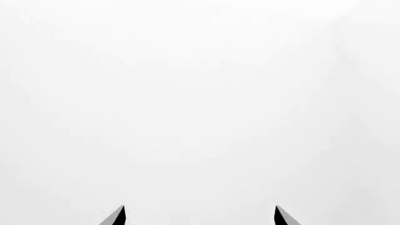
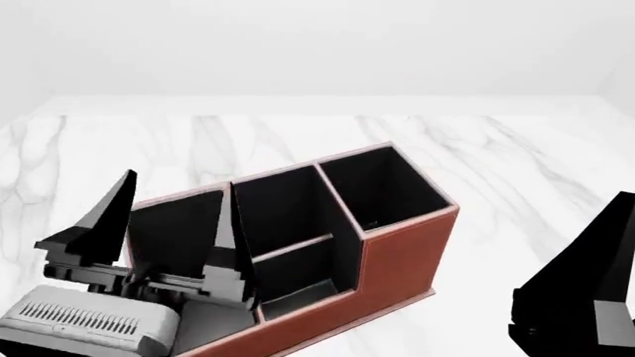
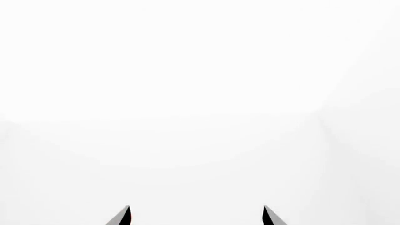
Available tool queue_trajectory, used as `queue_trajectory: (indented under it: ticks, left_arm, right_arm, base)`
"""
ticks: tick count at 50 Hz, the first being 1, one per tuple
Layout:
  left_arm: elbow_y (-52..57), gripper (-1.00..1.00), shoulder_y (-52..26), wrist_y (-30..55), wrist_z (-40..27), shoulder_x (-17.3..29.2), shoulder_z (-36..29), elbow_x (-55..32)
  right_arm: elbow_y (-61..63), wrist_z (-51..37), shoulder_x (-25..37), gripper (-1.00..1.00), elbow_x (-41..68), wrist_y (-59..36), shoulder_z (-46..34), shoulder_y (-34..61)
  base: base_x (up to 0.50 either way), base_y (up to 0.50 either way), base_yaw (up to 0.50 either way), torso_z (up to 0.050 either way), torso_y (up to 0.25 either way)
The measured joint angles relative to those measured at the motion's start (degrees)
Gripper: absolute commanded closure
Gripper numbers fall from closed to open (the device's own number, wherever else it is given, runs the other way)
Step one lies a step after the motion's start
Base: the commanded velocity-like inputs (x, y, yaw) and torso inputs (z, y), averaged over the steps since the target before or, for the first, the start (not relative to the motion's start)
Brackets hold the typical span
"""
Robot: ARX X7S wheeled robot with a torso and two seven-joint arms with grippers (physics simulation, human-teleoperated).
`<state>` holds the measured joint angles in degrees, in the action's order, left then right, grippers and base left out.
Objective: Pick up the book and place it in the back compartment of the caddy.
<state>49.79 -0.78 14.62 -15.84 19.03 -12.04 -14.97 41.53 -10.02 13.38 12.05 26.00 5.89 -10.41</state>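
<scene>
The reddish-brown caddy (image 2: 407,256) stands slantwise on the marble table, and the parts of its black compartments that show are empty. Its taller end (image 2: 436,195) points to the far right. In the head view my left gripper (image 2: 178,190) is open, its two dark fingers pointing up in front of the caddy's lower left end. The left wrist view has only the two spread fingertips of the left gripper (image 1: 199,213) against blank white. My right gripper (image 3: 196,212) is also open, with nothing between its tips. The book is out of view.
White marble table top (image 2: 516,163) runs behind and to the right of the caddy, up to a white wall. A black part of my right arm (image 2: 585,290) fills the lower right corner of the head view.
</scene>
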Motion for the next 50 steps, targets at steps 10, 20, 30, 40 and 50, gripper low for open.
queue_trajectory:
  ticks: [10,20,30,40,50]
  left_arm:
    - [0.5,-1.00,-13.8,17.9,6.5,1.8,-9.0,-9.1]
    - [-1.2,-1.00,-23.9,28.3,11.4,2.0,-19.8,-10.9]
    - [-3.0,-1.00,-31.9,35.3,16.8,2.0,-27.3,-12.7]
    - [-3.9,-1.00,-38.4,40.7,22.5,3.0,-29.9,-16.5]
    - [-4.8,-1.00,-43.4,44.6,28.7,4.3,-30.8,-21.4]
  right_arm:
    - [0.5,-0.4,0.4,-1.00,0.0,0.1,-0.1,-0.1]
    - [1.0,-0.8,0.8,-1.00,0.1,0.1,-0.3,-0.1]
    - [1.1,-1.1,1.1,-1.00,0.2,0.1,-0.5,-0.1]
    - [0.6,-1.3,1.3,-1.00,0.1,0.3,-0.9,-0.1]
    - [0.1,-1.5,1.5,-1.00,-0.1,0.5,-1.4,0.0]
  base:
    - [0.00,0.00,0.00,0.000,0.000]
    - [0.00,0.00,0.00,0.000,0.000]
    - [0.00,0.00,0.00,0.000,0.000]
    - [0.00,0.00,0.00,0.000,0.000]
    - [0.00,0.00,0.00,0.000,0.000]
